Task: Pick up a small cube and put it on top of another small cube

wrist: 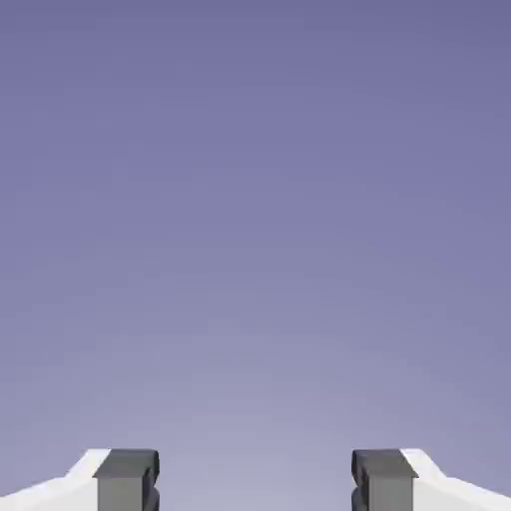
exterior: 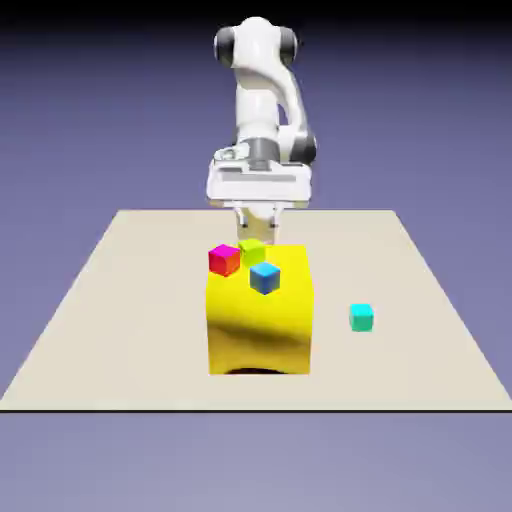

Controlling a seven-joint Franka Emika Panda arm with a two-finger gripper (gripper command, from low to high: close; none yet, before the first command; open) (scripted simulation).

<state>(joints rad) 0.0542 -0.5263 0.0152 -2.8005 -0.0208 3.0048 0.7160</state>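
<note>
The small teal cube (exterior: 361,317) rests on the table to the exterior view's right of a big yellow block (exterior: 260,320). My gripper (exterior: 258,224) hangs just behind the block's top, well away from the teal cube. Three more small cubes sit on the block's top: a red one (exterior: 224,260), a yellow-green one (exterior: 252,251) and a blue one (exterior: 264,277). In the hand view my gripper (wrist: 255,481) is open, its grey fingertips (wrist: 127,477) wide apart with only the blue-violet backdrop between them. No cube shows there.
The beige table (exterior: 120,300) ends in a front edge near the bottom of the exterior view. The yellow block stands tall in the table's middle, directly in front of the hand.
</note>
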